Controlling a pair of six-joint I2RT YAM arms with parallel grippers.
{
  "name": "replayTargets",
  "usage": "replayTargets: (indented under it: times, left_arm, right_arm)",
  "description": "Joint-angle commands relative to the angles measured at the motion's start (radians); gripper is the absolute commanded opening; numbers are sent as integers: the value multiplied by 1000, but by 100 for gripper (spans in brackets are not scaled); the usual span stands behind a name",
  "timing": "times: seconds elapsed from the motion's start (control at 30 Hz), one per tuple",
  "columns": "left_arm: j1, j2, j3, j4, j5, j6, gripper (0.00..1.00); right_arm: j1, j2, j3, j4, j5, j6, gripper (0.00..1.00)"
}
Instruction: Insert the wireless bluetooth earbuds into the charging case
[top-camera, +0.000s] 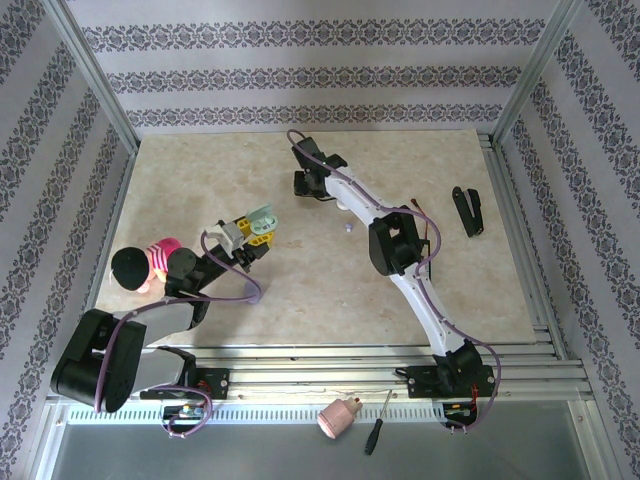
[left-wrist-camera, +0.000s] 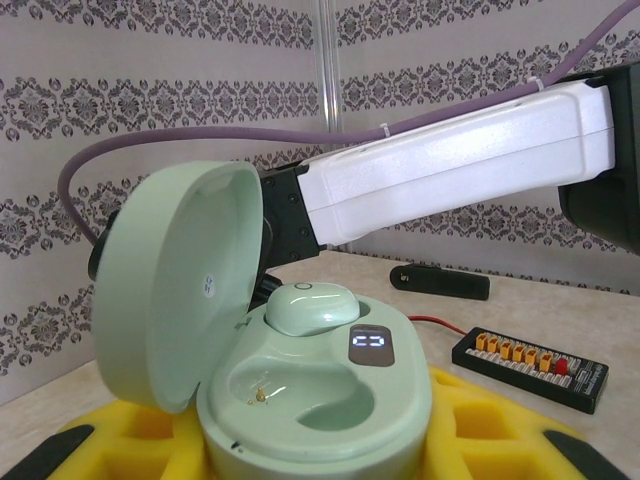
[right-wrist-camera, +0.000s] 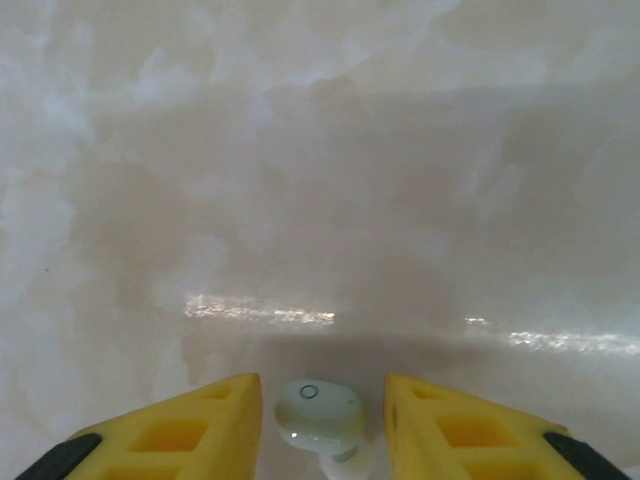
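Okay, earbud (right-wrist-camera: 320, 418): mint, flat on worktop (right-wrist-camera: 320, 150) toward far edge, directly between the jaws of right gripper (right-wrist-camera: 321, 382)
long axis: looks jaw-to-jaw
right gripper: jaws narrowly apart, thin gaps both sides, nothing held
left gripper (top-camera: 258, 228): jaws clamped on open charging case (left-wrist-camera: 320, 400), toward left edge; one well empty
nearer arm: right
writing: display (left-wrist-camera: 370, 345) lit, unreadable

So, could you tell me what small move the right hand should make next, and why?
Probably close the right hand fully on the mint earbud: the bud lies on the table between its yellow fingers with a slight gap each side, and the open charging case has an empty socket.
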Motion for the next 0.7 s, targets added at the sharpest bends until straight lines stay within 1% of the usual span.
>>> replayTargets:
  times: [0.0, 0.1, 0.23, 0.37, 0.5, 0.67]
  left_arm:
    - [9, -25, 6, 53, 22, -21, 17]
    - [10, -31, 5, 48, 23, -22, 17]
    - [9, -40, 3, 43, 23, -24, 17]
    - [9, -52, 3, 21, 23, -21, 17]
    - [10, -58, 5, 4, 26, -18, 17]
    - [10, -66, 6, -4, 26, -14, 17]
  right_arm:
    - [-14, 39, 35, -43, -24, 33, 34]
    - [-16, 47, 41, -56, -35, 42, 31]
    - [-11, 35, 29, -53, -19, 26, 24]
    - [0, -7, -20, -37, 10, -9, 22]
    - [6, -100, -148, -2, 21, -37, 22]
    - [21, -250, -393, 65, 25, -79, 23]
